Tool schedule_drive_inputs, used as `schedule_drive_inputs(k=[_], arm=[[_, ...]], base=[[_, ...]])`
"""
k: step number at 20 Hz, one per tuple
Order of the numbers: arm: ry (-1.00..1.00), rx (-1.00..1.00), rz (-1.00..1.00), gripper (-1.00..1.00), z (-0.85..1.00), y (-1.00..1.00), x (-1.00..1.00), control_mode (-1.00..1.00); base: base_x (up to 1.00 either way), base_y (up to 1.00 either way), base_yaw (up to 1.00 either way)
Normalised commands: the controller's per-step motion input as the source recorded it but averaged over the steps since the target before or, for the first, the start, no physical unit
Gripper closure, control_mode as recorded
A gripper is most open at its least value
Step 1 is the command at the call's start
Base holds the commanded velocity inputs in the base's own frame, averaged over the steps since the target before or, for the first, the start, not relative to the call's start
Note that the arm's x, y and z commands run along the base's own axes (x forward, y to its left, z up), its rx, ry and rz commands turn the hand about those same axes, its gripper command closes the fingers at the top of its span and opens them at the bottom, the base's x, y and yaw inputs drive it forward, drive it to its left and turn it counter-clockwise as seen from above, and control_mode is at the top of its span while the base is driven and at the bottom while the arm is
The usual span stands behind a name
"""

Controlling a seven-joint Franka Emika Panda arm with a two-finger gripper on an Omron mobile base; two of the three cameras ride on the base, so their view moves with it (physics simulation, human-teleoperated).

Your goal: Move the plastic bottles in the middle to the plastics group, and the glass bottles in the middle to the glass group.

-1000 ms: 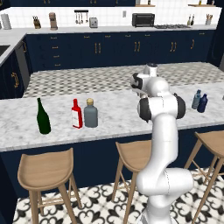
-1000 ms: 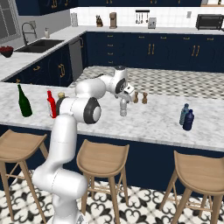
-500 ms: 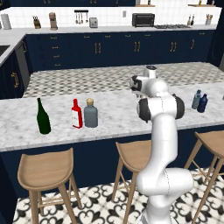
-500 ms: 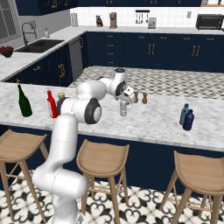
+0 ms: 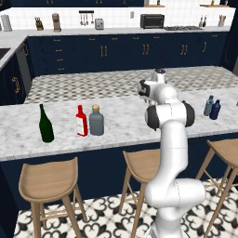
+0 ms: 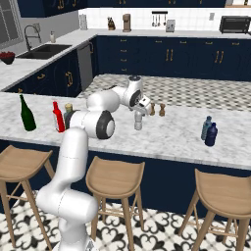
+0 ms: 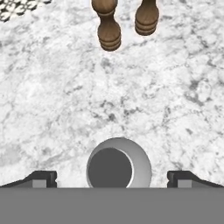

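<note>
Arm up from the base, elbow bent high, forearm stretched out level, wrist turned so the hand points straight down. Gripper spread wide, fingertips far apart, nothing clamped between them. Hand hanging low, just off the surface.

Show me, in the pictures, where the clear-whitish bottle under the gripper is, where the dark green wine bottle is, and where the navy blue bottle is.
clear-whitish bottle (image 7: 118,164), hand view, on its pale round cap seen from above.
dark green wine bottle (image 5: 45,127), left base view, on its body.
navy blue bottle (image 6: 211,136), right base view, on its body.
</note>
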Motion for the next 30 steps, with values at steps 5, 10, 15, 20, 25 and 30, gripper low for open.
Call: schedule_drive_inputs(k=[5, 10, 15, 20, 25, 30], arm=[[-0.15, 0.00, 0.00, -1.00, -0.11, 0.00, 0.00, -1.00], [-0.15, 0.00, 0.00, -1.00, -0.23, 0.00, 0.00, -1.00], [0.00, 0.00, 0.00, 1.00, 0.00, 0.00, 0.00, -1.00], [0.00, 0.00, 0.00, 1.00, 0.00, -0.05, -0.07, -1.00], [0.00, -0.04, 0.00, 1.00, 0.05, -0.16, -0.50, -1.00], [0.00, -0.04, 0.00, 1.00, 0.16, -0.08, -0.78, -1.00]], base=[[0.00, 0.00, 0.00], [0.00, 0.00, 0.00], [0.00, 0.00, 0.00], [0.00, 0.00, 0.00], [0.00, 0.00, 0.00], [0.00, 0.00, 0.00]])
